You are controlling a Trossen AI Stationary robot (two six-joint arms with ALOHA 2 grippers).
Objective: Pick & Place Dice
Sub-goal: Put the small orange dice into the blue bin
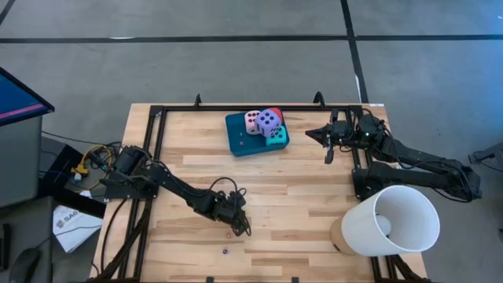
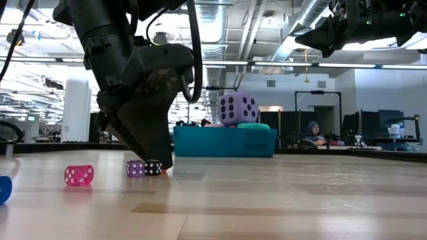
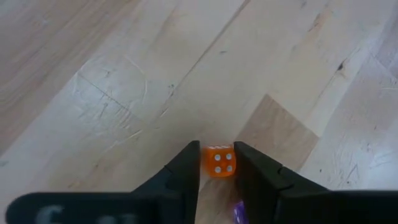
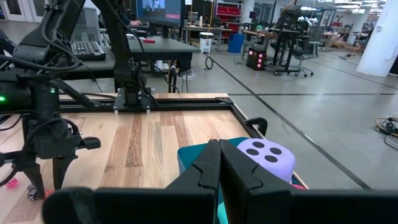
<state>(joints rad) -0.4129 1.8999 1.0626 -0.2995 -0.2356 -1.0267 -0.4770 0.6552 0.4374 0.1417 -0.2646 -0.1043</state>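
orange die point(image 3: 219, 162): small, on the bare wood at about 6 o'clock of the table point(image 1: 314, 196), four-pip face toward the left wrist camera
left gripper point(image 1: 242, 228): down at the table with the orange die in its gap; clamped or just bracketing it, cannot tell
small dice nearby: pink die point(image 2: 79, 175), small purple die point(image 2: 135, 168) and black die point(image 2: 153, 167) loose on the wood. The purple and black ones touch each other, right beside the left gripper. The pink one is a little apart, toward 9 o'clock. A blue die point(image 2: 3, 189) is cut off by the low view's edge
tray point(image 1: 236, 145): flat teal rectangle at 12 o'clock of the table, near the far rail
tray contents: four big soft dice bunched toward its 3 o'clock end. They are the pink cube point(image 1: 252, 122), red cube point(image 1: 277, 113), turquoise cube point(image 1: 276, 137) and purple cube point(image 1: 269, 119); the purple one sits on top of the others. The tray's 9 o'clock end is bare
right gripper point(image 4: 219, 149): clenched on nothing, held in the air at about 2 o'clock of the table, just to the 3 o'clock side of the tray, well clear of the big dice
white bucket point(image 1: 393, 224): at about 4 o'clock, by the right arm's base, tipped with its mouth up toward the overhead camera; contents cannot be made out
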